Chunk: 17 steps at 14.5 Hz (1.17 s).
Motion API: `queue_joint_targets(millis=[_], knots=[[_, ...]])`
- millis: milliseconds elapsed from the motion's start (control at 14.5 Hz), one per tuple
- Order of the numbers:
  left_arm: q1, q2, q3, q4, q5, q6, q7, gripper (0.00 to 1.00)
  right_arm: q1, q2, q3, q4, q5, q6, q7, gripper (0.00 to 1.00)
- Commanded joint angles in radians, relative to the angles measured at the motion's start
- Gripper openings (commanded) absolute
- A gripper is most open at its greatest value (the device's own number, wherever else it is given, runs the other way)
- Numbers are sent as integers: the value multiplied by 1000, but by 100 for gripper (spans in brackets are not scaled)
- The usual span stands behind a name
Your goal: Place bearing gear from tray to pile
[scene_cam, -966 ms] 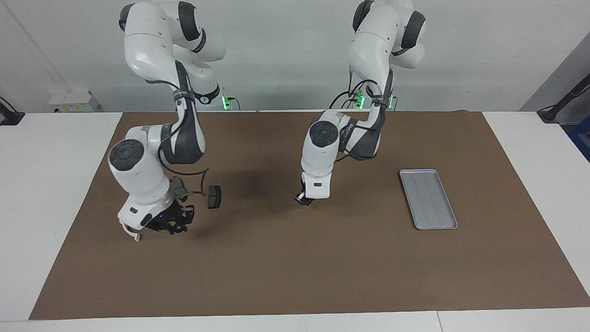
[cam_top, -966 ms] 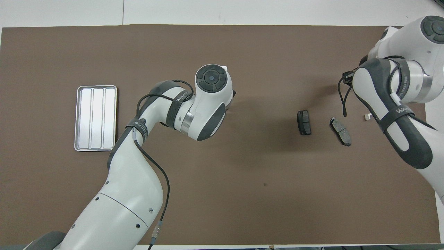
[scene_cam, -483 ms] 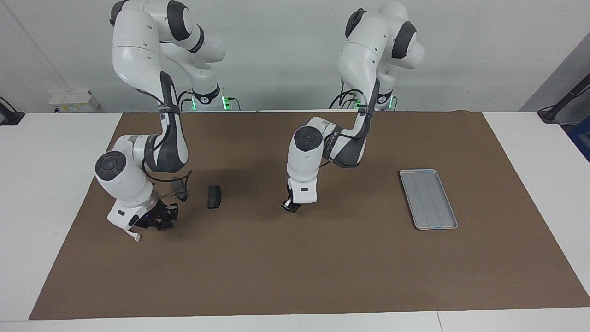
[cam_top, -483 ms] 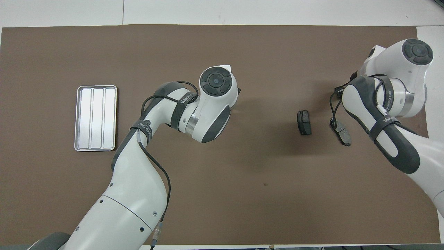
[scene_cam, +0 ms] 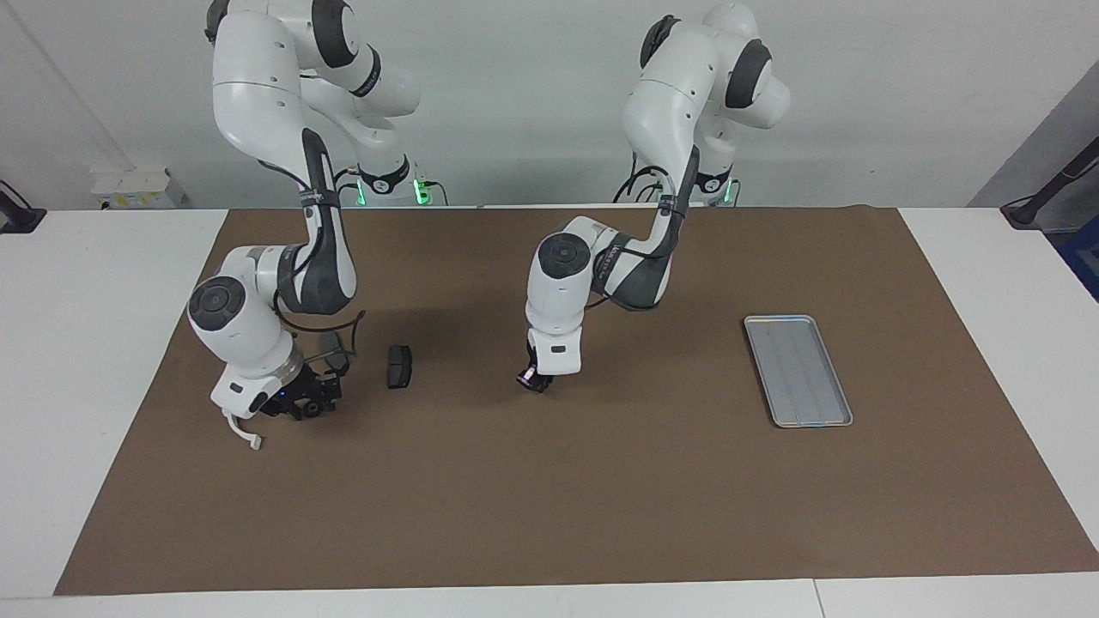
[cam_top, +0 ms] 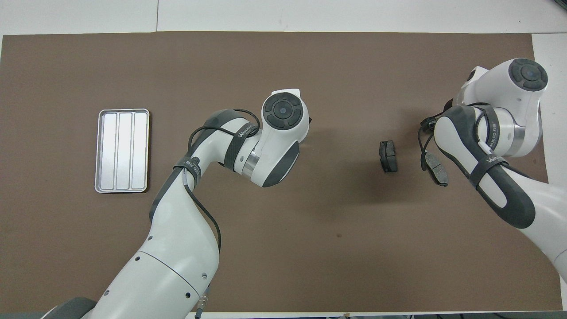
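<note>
Brown matting point(scene_cam: 601, 498) covers the white table below a bare grey wall, where two arms work the same job from either end.

At the right arm's end, the right gripper point(scene_cam: 300, 402) hangs low over the pile point(scene_cam: 399, 366). It sits just above the white bracket point(scene_cam: 243, 432) and beside the pad point(cam_top: 436, 168) that lies closest to that end. In the last second we have seen it come down toward the mat. How wide it stands, and whether it grips anything, we cannot tell.

The second pad point(cam_top: 388, 156) lies on its own a little toward the middle of the table.

Over the middle of the mat, the left gripper point(scene_cam: 532, 380) is clamped tight, and a small shiny thing shows at its tips. We take this to be the gear point(scene_cam: 526, 378), since none is to be seen anywhere else. Over that same second the left arm has drifted away from the tray's end and toward the pile, staying low over the mat.

At the left arm's end the tray point(scene_cam: 798, 369) rests flat on the mat with its ridged floor bare.

As we read it, the pickup is done and the carry is nearly over. A stretch of open mat separates the gear from the nearest pad. The right gripper crowds the pile, so the drop may call for care.
</note>
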Motion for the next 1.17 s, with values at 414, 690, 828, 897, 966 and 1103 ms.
queue_joint_targets(millis=[414, 690, 828, 897, 966, 1103], knots=[[-21, -9, 21, -27, -9, 12, -14, 96, 120, -22, 18, -3, 8, 74, 208, 99], [-8, -33, 49, -19, -7, -59, -16, 100, 132, -22, 18, -4, 8, 84, 233, 99], [13, -95, 61, -31, -7, -98, -10, 100, 131, -21, 18, -4, 8, 87, 233, 99], [51, -125, 61, -35, -6, -138, -7, 100, 126, -19, 18, -3, 9, 89, 234, 99], [74, -148, 61, -35, -6, -175, -3, 100, 125, -19, 19, -3, 23, 89, 236, 99], [114, -201, 82, -44, -6, -255, 82, 100, 154, -21, 18, -1, 66, 88, 268, 99]])
